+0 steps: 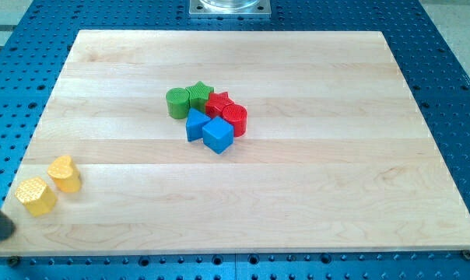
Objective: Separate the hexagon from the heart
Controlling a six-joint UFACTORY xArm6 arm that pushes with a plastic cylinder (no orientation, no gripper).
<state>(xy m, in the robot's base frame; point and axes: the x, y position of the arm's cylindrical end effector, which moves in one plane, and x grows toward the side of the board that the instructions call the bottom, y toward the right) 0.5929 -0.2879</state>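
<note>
Yellow hexagon point(36, 195), near-left corner of counter point(297, 194), not quite touching yellow heart point(65, 173) at its far right. Rod tip point(9, 230) seen just near-left of hexagon; no fingers fitted, nothing gripped.

Board: a pale wooden board point(297, 194) lies on a blue perforated table point(445, 47)
Yellow hexagon point(36, 195): near the board's left edge toward the view's bottom, lying flat
Yellow heart point(64, 173): just up and right of the yellow hexagon, close beside it, not quite touching
My tip point(9, 231): a dark rod enters at the view's bottom left corner; its end sits just below and left of the yellow hexagon, apparently not touching
Centre cluster: a green cylinder point(177, 102), a green star point(198, 96), a red star point(218, 103), a red cylinder point(234, 118), a blue cube point(218, 134) and another blue block point(195, 124), packed together well apart from the yellow pair
Top edge: a grey metal mount point(230, 7)
</note>
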